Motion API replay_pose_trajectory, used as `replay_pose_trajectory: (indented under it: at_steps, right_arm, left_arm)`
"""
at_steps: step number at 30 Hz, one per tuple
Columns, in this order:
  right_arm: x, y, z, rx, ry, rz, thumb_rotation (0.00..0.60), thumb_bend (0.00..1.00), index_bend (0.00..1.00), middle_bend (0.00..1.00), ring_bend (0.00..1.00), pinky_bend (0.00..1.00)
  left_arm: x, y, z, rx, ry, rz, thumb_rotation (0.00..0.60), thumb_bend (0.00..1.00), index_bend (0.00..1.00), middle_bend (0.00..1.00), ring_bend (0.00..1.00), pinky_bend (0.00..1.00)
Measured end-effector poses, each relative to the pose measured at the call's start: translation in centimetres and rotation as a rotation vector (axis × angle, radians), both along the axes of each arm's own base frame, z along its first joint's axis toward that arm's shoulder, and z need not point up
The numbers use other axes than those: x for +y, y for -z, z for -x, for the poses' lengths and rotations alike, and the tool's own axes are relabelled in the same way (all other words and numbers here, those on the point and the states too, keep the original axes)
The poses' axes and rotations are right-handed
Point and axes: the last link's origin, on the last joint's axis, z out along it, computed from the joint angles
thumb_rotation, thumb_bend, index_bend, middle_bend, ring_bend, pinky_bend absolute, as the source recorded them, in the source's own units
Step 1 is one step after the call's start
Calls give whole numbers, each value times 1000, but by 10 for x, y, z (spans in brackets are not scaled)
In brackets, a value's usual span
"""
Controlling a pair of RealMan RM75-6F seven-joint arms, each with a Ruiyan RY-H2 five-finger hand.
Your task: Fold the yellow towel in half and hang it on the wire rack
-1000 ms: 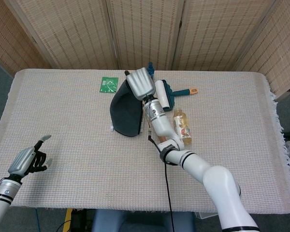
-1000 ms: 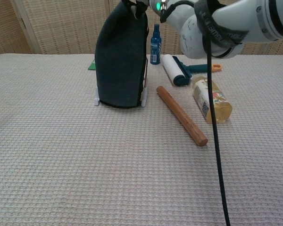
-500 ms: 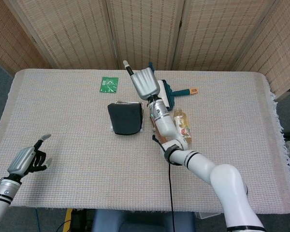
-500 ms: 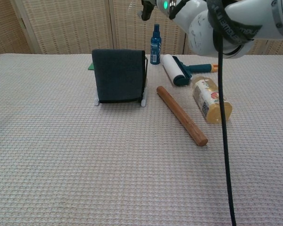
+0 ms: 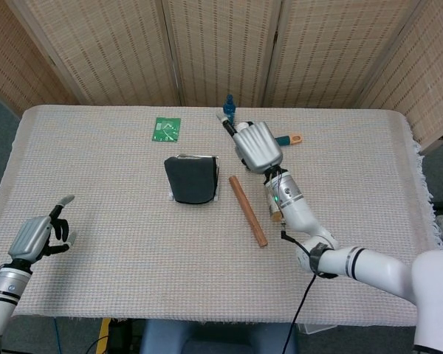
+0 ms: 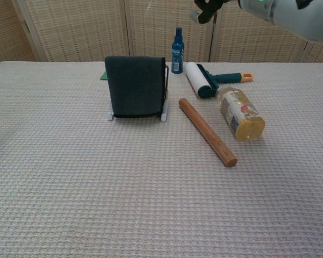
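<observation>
Towel [image 6: 135, 86] draped over mostly hidden rack [image 6: 164, 91]

right hand [image 6: 207, 9] cropped by top edge | wire rack [image 6: 165, 91] mostly towel-covered

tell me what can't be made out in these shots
- Right hand, head view: seen from the back, so its finger positions can't be read; chest view cuts it off at the top edge.
- Wire rack: mostly covered by the dark towel.
- Bottle, head view: mostly behind the right arm.
</observation>
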Motion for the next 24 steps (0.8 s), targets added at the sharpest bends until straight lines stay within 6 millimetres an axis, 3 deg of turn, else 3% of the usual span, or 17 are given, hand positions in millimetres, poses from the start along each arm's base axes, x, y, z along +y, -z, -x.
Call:
replay_pose_trajectory:
  at_steps: [4,9,14,19,24]
  right_arm:
    - [29,-28,41,10,41,-12,600,474,61,766,820,945]
    - [65,-56,97,14,109,-21,600,474,61,651,685,831]
    - [95,-70,132,-16,151,-48,600,479,61,580,632,757]
    - [132,-84,170,-54,177,-63,600,479,61,483,521,656]
    - [171,-98,210,-81,232,-50,600,479,61,443,472,620]
  left_arm:
    - [0,-3,-1,32,16,-32,600,451,126,527,482,610]
    - [-5,-6,-2,85,40,-72,600,451,144,504,458,568]
    - [-14,-8,-3,149,61,-103,600,451,156,485,445,531]
    - [-23,-8,-5,167,68,-118,600,450,159,404,348,464]
    - [-34,-11,-5,179,73,-164,600,449,158,394,341,432]
